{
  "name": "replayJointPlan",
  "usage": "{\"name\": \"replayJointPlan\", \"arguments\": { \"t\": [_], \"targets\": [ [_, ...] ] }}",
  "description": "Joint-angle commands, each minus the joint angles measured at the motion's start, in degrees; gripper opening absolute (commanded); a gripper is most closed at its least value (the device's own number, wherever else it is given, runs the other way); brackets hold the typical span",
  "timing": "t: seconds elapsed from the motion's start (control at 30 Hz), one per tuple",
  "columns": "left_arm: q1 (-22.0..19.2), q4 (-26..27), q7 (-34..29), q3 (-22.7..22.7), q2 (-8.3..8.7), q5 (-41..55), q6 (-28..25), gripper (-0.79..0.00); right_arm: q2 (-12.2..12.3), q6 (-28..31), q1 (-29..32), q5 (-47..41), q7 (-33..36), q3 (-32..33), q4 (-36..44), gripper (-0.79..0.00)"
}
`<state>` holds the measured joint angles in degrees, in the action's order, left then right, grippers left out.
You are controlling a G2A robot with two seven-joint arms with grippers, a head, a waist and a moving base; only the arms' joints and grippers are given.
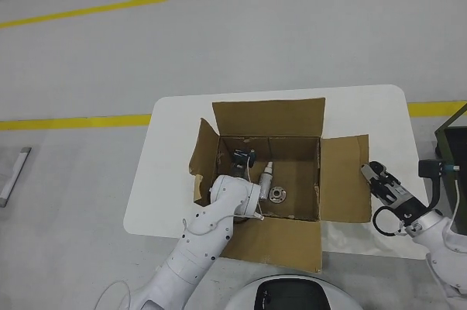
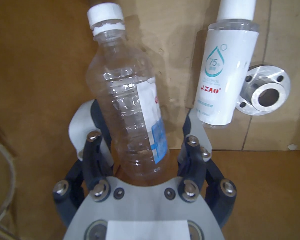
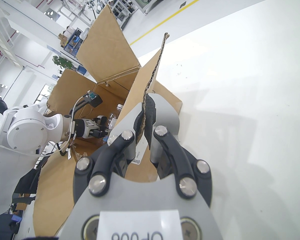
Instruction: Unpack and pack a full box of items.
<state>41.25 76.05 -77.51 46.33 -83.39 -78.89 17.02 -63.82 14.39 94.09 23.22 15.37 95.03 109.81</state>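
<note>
Sitting in the middle of the white bench (image 1: 372, 105), an open brown cardboard box (image 1: 303, 184) is holding three loose things, one of each: a clear plastic bottle with a white cap (image 2: 125, 88), a white-labelled spray bottle (image 2: 225, 76) and a round silver metal flange (image 2: 267, 93). Your left gripper (image 2: 141, 119) is hanging inside, near the box's near left corner. Its fingers are spread to either side of the clear bottle's lower body, and one of them is standing visibly apart from it. Your right gripper (image 3: 146, 112) is pinching the corrugated edge of the box's right-hand flap (image 1: 344, 178).

The clear bottle is looking empty, so it is probably going to feel light, thin-walled and slick, denting under a hard squeeze. You are best taking it gently around the ribbed middle.
</note>
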Motion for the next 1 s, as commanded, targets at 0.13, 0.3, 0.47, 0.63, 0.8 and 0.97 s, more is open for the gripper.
{"name": "replayJointPlan", "arguments": {
  "t": [0.13, 0.3, 0.47, 0.63, 0.8, 0.97],
  "targets": [
    [-0.1, -1.4, 0.0, -0.2, -0.59, -1.6, -0.3, -0.496, -0.1, 0.1, -0.1, -0.1, 0.2, 0.1, -0.2, -0.785],
    [0.0, -0.6, 0.1, 0.3, -1.09, -0.8, -0.7, -0.785, -0.1, 0.3, -0.2, -0.2, 0.1, 0.4, -0.3, -0.785],
    [0.2, 4.0, -0.8, 1.6, -1.28, 0.0, -2.2, -0.785, 0.0, 0.2, -0.6, -0.4, 0.5, 1.7, -0.3, -0.785],
    [1.2, 13.3, -3.6, 3.6, -0.92, -1.1, -4.4, -0.785, 0.2, 0.0, -1.3, -0.4, 1.1, 4.5, -1.0, -0.785],
    [3.1, 23.3, -6.5, 7.2, -0.3, -2.4, -5.8, -0.785, 0.5, 0.0, -2.2, -0.9, 2.3, 7.8, -1.7, -0.785],
    [4.7, 30.5, -8.4, 10.7, 0.25, -5.8, -6.4, -0.785, 0.8, 0.9, -2.9, -1.1, 4.6, 10.0, -2.5, -0.785]
  ]
}}
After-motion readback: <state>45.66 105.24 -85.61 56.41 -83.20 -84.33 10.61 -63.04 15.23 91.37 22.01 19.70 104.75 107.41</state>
